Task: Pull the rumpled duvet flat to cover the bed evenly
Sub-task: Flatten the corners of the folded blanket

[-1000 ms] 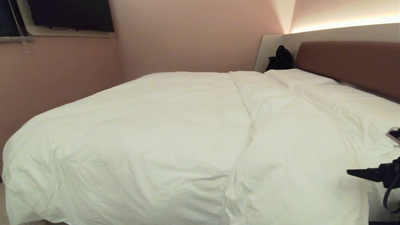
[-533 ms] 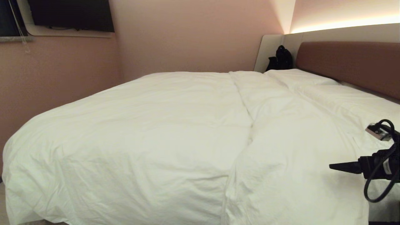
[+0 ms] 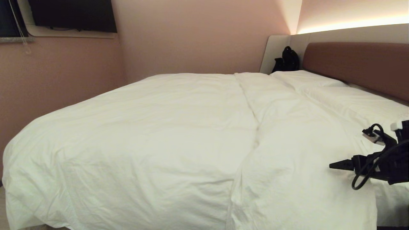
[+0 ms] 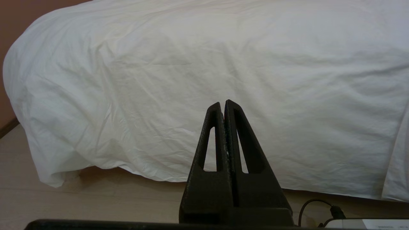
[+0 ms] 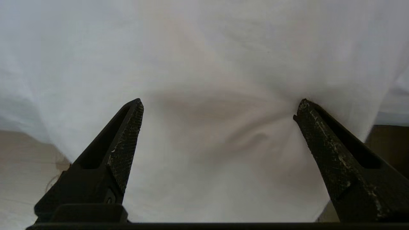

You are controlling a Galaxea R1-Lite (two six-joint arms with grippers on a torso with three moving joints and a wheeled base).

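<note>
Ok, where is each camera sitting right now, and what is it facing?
Head view: up on the robot, looking forward and down across the bed and duvet; the right pincer enters at the right edge.
Left wrist view: low near the floor, facing the duvet's hanging side; left pincer shut.
Right wrist view: close against the duvet; right pincer open, touching the cloth.
All three share the duvet.

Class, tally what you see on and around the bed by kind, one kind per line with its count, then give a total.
Duvet: 1
Pillows: 2
Headboard: 1
Black bag: 1
Grippers, right, left: 2
Total: 7
</note>
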